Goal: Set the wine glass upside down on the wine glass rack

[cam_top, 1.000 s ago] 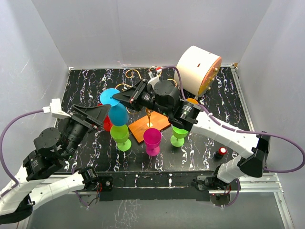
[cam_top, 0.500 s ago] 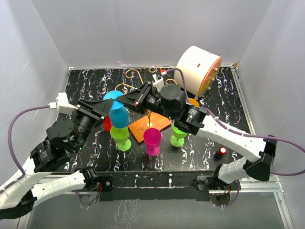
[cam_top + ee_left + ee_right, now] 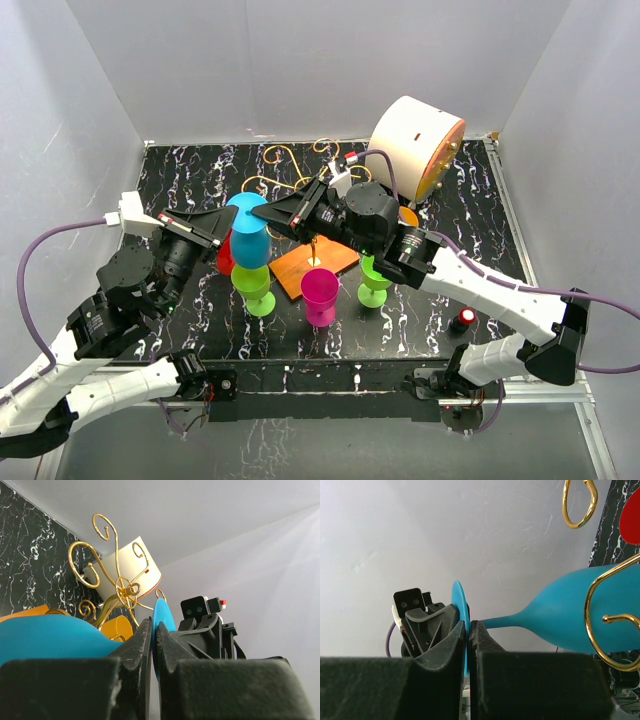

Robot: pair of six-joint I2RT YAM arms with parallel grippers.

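Note:
A blue wine glass [image 3: 248, 232] hangs above the table left of the rack, its round foot [image 3: 244, 203] uppermost. Both grippers pinch that thin foot from opposite sides. My left gripper [image 3: 153, 626] is shut on the foot's rim [image 3: 163, 616], with the blue bowl [image 3: 47, 636] at its left. My right gripper [image 3: 468, 626] is shut on the foot [image 3: 459, 600] too, and the stem runs right to the bowl [image 3: 572, 614]. The wine glass rack has gold scroll arms [image 3: 121, 584] on a post [image 3: 314, 246] and an orange-brown wooden base [image 3: 318, 262].
Green glasses [image 3: 255, 283] [image 3: 375, 281], a magenta glass [image 3: 320, 291] and a red glass [image 3: 224, 259] stand around the rack's base. An orange glass [image 3: 403, 212] sits by the large white cylinder [image 3: 413, 146] at the back right. A red-topped knob [image 3: 463, 320] is at the front right.
My left gripper came in from the left and shut on the blue glass's foot. The right arm, still holding the foot, shifted slightly right.

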